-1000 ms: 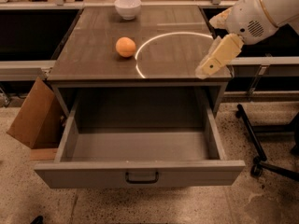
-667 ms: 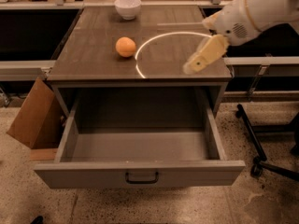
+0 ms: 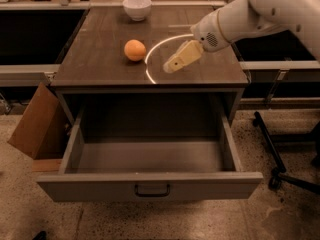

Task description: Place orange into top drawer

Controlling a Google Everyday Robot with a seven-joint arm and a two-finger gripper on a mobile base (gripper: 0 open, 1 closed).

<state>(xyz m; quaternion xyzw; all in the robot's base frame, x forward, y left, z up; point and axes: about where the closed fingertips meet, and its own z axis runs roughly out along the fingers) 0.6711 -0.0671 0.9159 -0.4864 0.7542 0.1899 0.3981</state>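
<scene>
Since the wide grey top drawer (image 3: 90,186) at 6 o'clock sits open, the cream gripper (image 3: 176,63) hovers empty at 3 o'clock of the small round orange (image 3: 135,50) on the dark wooden tabletop (image 3: 97,64), lining up a grab I guess; how open, can't tell.

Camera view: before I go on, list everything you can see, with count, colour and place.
orange: 1, orange, on the cabinet top, left of the light ring
bowl: 1, white, at the back edge of the cabinet top
cabinet top: 1, dark brown, above the drawer
light ring: 1, bright arc, on the cabinet top right of the orange
top drawer: 1, grey, pulled open under the cabinet top
handle: 1, dark, centre of the drawer front
cardboard box: 1, brown, on the floor left of the cabinet
wheeled base: 1, black, on the floor at right
arm: 1, white, reaching in from the upper right
gripper: 1, tan, over the cabinet top, right of the orange, apart from it
</scene>
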